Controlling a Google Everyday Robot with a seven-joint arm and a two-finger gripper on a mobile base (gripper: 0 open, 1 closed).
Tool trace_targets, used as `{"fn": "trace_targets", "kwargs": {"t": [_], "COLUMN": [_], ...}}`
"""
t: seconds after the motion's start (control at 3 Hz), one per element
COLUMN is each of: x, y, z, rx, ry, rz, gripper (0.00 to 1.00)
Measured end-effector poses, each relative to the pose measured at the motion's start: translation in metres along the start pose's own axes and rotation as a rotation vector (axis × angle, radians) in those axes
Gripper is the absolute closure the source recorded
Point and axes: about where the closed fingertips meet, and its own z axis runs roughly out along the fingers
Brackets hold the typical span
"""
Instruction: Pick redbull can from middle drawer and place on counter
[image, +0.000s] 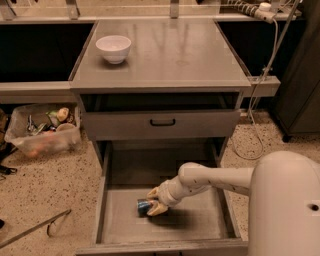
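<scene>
Redbull can (143, 205), slim blue metal, right by cream pincer (153, 202) in grey middle drawer (192, 226).

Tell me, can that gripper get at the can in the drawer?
Probably yes. The gripper is down inside the open drawer, right at the can, with nothing between them.

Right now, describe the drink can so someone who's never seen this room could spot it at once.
Find the grey cabinet with the white bowl on its counter. Its middle drawer is pulled out near the floor, and the redbull can lies on its side there, at the robot's claw. It is the only blue and silver thing in there.
</scene>
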Motion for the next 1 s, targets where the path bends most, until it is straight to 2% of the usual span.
{"fn": "trace_targets", "kwargs": {"t": [0.33,0.67,1.0], "x": [-0.035,-0.074,-0.11], "y": [0.0,-0.012,-0.032], "z": [-0.044,-0.099,-0.142], "rx": [0.054,0.1,0.104], "ry": [-0.078,-0.15,-0.253], "rz": [-0.033,-0.07,-0.138], "gripper": [0.89,1.0,1.0]}}
